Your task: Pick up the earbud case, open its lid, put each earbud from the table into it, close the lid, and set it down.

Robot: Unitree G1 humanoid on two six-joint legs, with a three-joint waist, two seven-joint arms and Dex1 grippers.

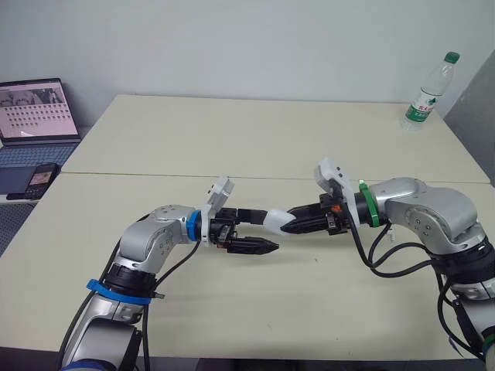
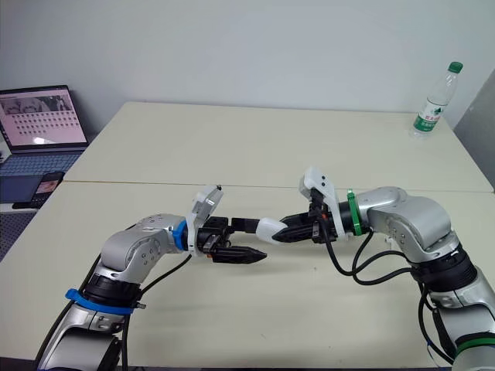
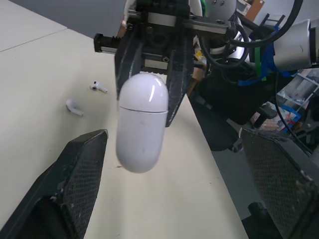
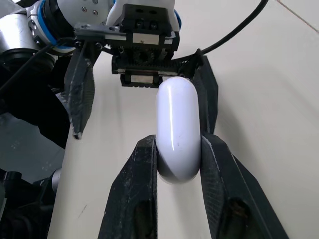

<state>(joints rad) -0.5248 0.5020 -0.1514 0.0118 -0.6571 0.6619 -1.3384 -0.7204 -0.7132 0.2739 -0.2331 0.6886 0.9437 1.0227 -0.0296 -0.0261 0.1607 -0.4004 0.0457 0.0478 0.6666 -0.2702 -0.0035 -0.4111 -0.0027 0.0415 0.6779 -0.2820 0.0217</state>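
My right gripper (image 1: 292, 225) is shut on one end of the white earbud case (image 1: 274, 219), holding it level above the cream table (image 1: 232, 139) with its lid closed. The case's free end points between the fingers of my left gripper (image 1: 269, 230), which is open and spread wide on either side of it without touching. The right wrist view shows the case (image 4: 177, 124) pinched between my two fingers (image 4: 144, 164). Two white earbuds (image 3: 75, 107) (image 3: 98, 88) lie loose on the table, close together, in the left wrist view.
A clear water bottle with a green cap (image 1: 429, 91) stands at the table's far right corner. Off the table's left side are an open laptop (image 1: 35, 108) and a phone (image 1: 39, 179). A seam runs across the tabletop behind the grippers.
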